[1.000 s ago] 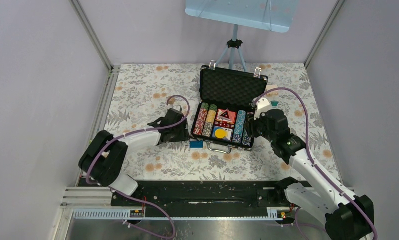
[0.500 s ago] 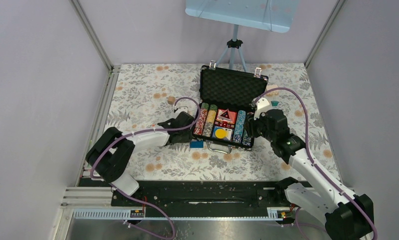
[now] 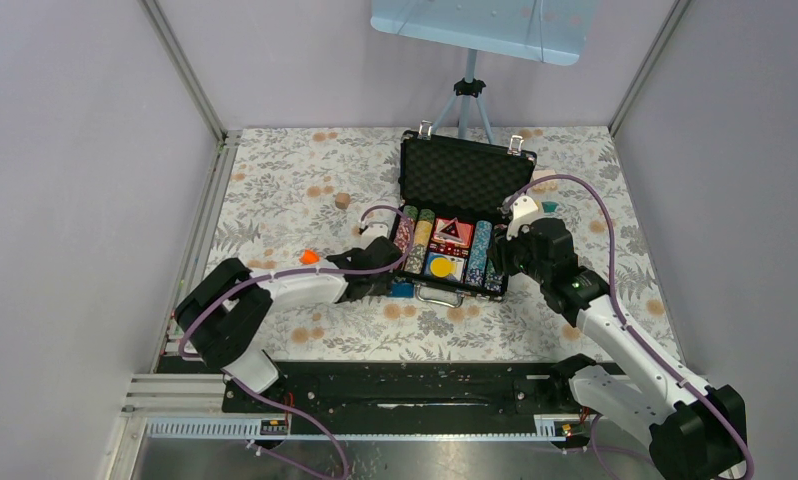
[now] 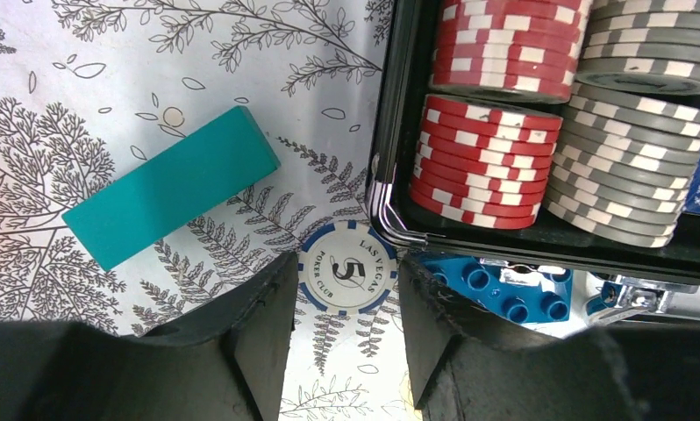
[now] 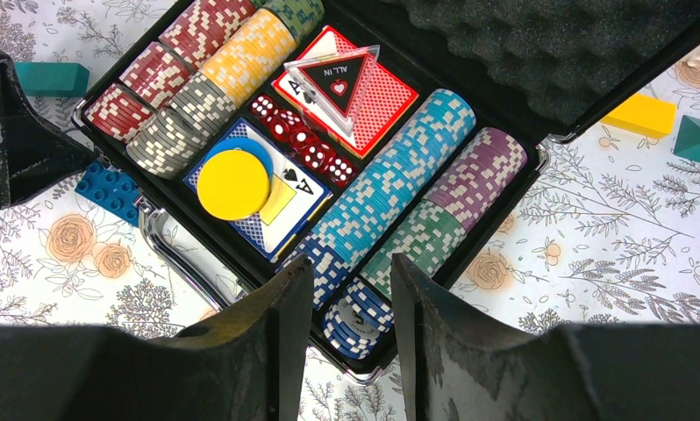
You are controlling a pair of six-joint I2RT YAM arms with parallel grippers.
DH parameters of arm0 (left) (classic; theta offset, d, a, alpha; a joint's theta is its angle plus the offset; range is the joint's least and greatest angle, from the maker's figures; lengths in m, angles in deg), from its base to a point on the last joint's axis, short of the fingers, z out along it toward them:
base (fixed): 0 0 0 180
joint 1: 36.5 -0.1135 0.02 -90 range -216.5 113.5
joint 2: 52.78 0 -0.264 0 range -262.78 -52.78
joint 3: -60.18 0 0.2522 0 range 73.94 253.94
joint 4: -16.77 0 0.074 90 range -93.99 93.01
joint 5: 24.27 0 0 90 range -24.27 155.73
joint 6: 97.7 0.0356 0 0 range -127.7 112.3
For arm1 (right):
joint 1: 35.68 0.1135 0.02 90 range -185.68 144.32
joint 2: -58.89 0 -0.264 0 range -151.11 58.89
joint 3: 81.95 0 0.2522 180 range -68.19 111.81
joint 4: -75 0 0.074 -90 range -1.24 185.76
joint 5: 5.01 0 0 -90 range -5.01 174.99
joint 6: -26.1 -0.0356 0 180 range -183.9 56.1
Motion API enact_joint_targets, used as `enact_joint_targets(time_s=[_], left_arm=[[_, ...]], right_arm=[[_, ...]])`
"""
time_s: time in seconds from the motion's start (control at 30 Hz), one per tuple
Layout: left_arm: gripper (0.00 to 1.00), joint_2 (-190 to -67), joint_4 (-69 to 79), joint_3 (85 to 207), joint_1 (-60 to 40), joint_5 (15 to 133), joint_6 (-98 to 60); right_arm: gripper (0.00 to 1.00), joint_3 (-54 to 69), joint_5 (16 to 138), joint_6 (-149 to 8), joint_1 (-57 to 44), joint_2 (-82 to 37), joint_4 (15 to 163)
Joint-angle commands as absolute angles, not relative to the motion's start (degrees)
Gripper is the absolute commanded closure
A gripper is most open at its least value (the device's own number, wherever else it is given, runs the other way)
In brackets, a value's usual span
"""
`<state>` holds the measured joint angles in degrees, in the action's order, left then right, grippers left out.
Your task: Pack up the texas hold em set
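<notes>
- fingers of the left gripper stand apart, low over the flowered surface, clamped on nothing.
- only the left wrist view shows a loose chip marked "5", lying flat between the fingertips just outside the near left corner of the case; whether the pads touch it i cannot tell.
- in the top view the arm covers that chip.
- a teal brick lies left of the chip, and a blue studded brick lies right of it, against the case front.
- the right gripper is spread too, holding nothing, above the near right corner of the case, over the blue-and-white chip rows.
- the right wrist view shows the tray's middle: red dice, a yellow disc and a triangular "all in" marker.
- the top view shows the case at mid-surface, lid raised with its foam facing the arms, and an orange piece beside the left arm.
</notes>
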<state>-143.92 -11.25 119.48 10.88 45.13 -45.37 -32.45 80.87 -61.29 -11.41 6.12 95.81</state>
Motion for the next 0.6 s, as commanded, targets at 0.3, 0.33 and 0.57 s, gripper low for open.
enact_joint_targets(time_s=[0.3,0.33,0.57], left_arm=[[0.55,-146.85,-19.58,115.63,11.75,54.38,-49.13],[0.55,-146.90,-19.68,115.75,11.74,54.45,-49.04],[0.47,-146.38,-22.08,116.46,12.19,53.18,-47.98]], right_arm=[[0.55,-30.62,80.30,-61.71,-11.51,5.91,94.99],[0.55,-30.59,80.24,-61.70,-11.51,5.94,94.96],[0.55,-30.61,80.07,-61.61,-11.51,5.80,94.99]])
